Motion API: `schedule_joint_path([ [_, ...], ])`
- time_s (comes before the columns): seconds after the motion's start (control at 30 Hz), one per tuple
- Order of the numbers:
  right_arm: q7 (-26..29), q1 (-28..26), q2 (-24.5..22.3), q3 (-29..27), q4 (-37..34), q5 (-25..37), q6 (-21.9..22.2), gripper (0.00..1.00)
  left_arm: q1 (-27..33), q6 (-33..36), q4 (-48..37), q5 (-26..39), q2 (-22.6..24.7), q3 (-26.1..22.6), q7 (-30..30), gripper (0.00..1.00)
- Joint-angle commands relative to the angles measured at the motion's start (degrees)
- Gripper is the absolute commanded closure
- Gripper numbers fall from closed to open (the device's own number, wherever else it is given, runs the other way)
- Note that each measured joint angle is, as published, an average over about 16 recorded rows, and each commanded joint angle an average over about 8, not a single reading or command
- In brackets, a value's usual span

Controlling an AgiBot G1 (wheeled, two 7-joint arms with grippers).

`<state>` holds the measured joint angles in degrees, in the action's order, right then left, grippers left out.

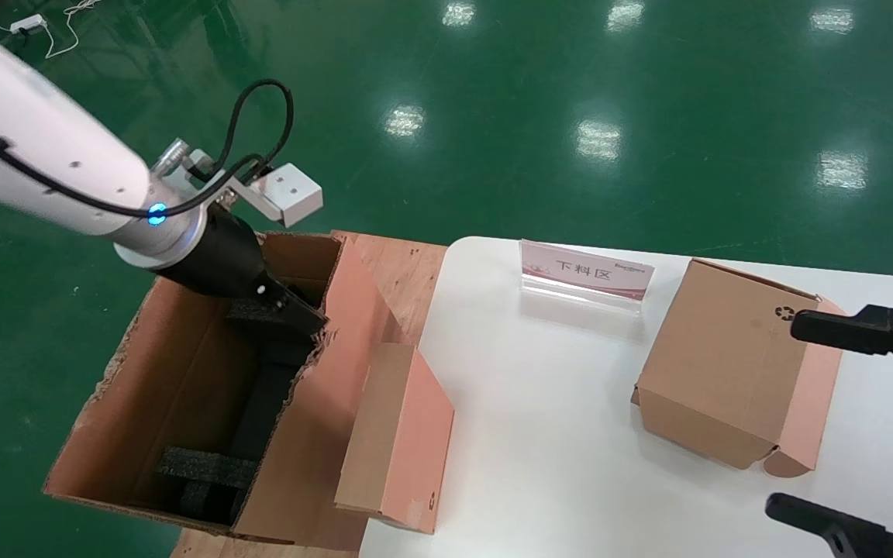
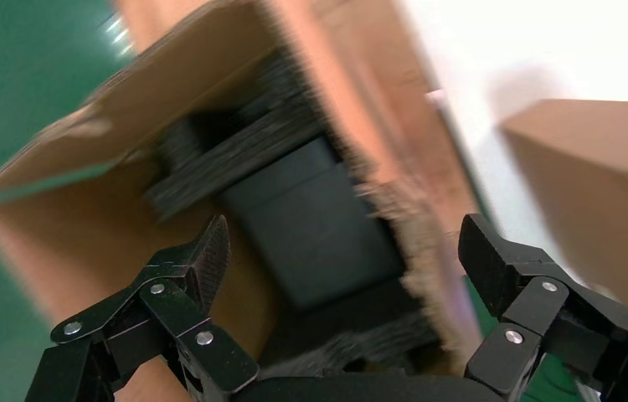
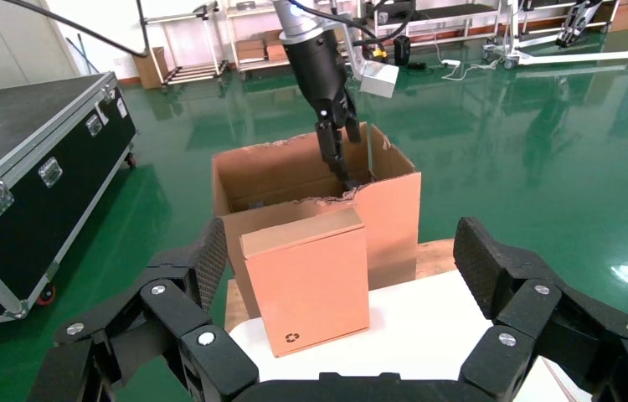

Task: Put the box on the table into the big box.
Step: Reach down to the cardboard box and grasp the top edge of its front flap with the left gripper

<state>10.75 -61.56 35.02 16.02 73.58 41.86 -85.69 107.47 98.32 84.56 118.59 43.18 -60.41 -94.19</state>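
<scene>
Table [image 1: 570, 434] white, glossy; floor [image 1: 570, 93] green, reflective.

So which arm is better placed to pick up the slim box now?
Probably the left. Its tool hangs open at the big box wall, beside the slim box leaning there. The right tool, also open, sits farther off by the chunkier box.

Robot lab or workshop hall, glossy green floor [image 3: 545, 167], black flight case [image 3: 26, 167], wheeled equipment racks [image 3: 185, 42]

Table sign [image 1: 587, 273] reads, probably, "下料区"; box [image 1: 396, 438] bears recycling mark.
</scene>
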Motion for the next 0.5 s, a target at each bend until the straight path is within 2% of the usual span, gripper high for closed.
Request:
schedule_joint_path([
  [0.03, 0.0, 0.0, 0.0, 0.0, 0.0, 0.0, 0.0, 0.00, 2.9, 0.5, 0.1, 2.2, 1.2, -5.2, -4.9, 0.00],
  [0.1, 0.0, 0.0, 0.0, 0.0, 0.0, 0.0, 0.0, 0.00, 4.8, 0.7, 0.1, 1.6, 2.1, -9.2, -8.7, 0.00],
  [0.23, 0.0, 0.0, 0.0, 0.0, 0.0, 0.0, 0.0, 0.00, 7.7, 1.0, -0.2, -2.1, 2.7, -13.9, -13.7, 0.00],
  [0.5, 0.0, 0.0, 0.0, 0.0, 0.0, 0.0, 0.0, 0.00, 11.8, 1.3, -2.5, -10.5, 0.9, -15.7, -17.9, 0.00],
])
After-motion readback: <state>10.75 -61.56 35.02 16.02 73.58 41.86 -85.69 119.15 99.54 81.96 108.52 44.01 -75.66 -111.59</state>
